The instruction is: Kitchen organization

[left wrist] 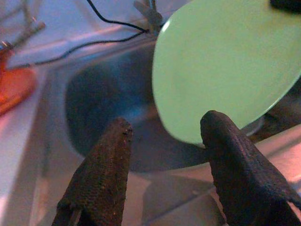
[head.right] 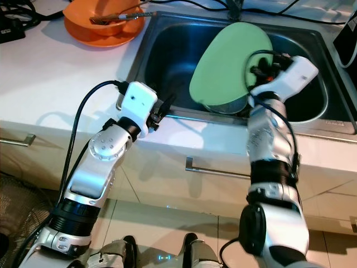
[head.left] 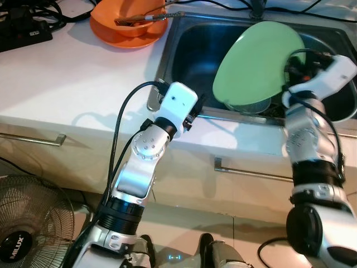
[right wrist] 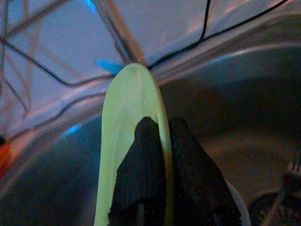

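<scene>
Closest to me, my left gripper (left wrist: pixel 162 141) hangs over the counter's front edge (head.left: pixel 234 139), just short of the sink's near left corner. Its two black, coarse-textured fingers (left wrist: pixel 101 179) stand apart with nothing between them, pointed into the basin.

Past that edge, my right gripper (right wrist: pixel 160 155) is clamped on the rim of the green plate (head.left: pixel 256 64), one finger on each face, at the plate's right side. The plate is held up on edge, tilted, over the middle of the stainless sink (head.left: pixel 187 53). Its lowest part sits at or just above something pale in the basin; I cannot tell whether they touch.

I judge the plate stiff and fairly light, a smooth matte disc with a thin rounded rim. Wet or glossy, it would slip easily in a pinch taken this close to the edge, and it may chip if it knocks the steel wall. A deeper bite on the rim, or support from my free gripper on the opposite edge, would steady it.

Farther back, an orange bowl (head.left: pixel 125 25) with a utensil lying across it rests on the white counter beside the sink's far left corner.
</scene>
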